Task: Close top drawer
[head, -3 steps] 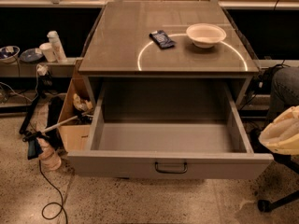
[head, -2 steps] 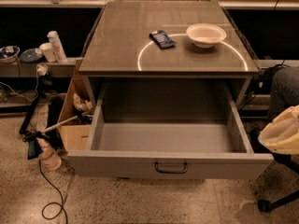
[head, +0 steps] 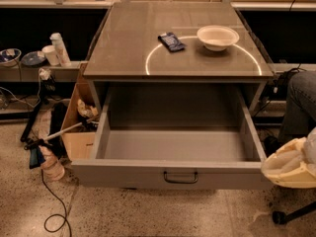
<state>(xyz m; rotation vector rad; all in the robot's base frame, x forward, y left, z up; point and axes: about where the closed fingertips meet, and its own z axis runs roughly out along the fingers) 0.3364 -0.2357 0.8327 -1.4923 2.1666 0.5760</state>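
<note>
— What is nearest to us?
— The speckled floor [head: 148, 216], with a dark cable [head: 55, 217] looped on it at the left. Low at the right edge is the tool [head: 290, 163], a cream, rounded shape at the end of the robot's arm.

— Where does it sit against the cabinet?
— Just beside the right front corner of the top drawer [head: 173, 149], at about the height of the front panel. The arm comes in from the right, and only its last part is in sight. I cannot tell whether the tool touches the corner.

— Released or clenched?
— I cannot tell. It holds nothing that I can see.

— And the drawer itself?
— It is pulled well out toward us, with its grey bottom and side walls showing. The small dark handle [head: 180, 177] is at the centre of the front panel, well apart from the tool.

— What is to the left of it?
— An open cardboard box [head: 79, 141] stands on the floor against the cabinet's left side.

— Further back?
— The worktop [head: 128, 38] above the drawer carries a thin white ring [head: 148, 63]. A dark packet [head: 171, 41] lies on the ring's upper left arc, and a pale bowl [head: 217, 37] stands upright just to its right.

— And beyond that?
— On a low shelf at the far left are a white bottle [head: 59, 48] and a cup [head: 51, 55], side by side.
</note>
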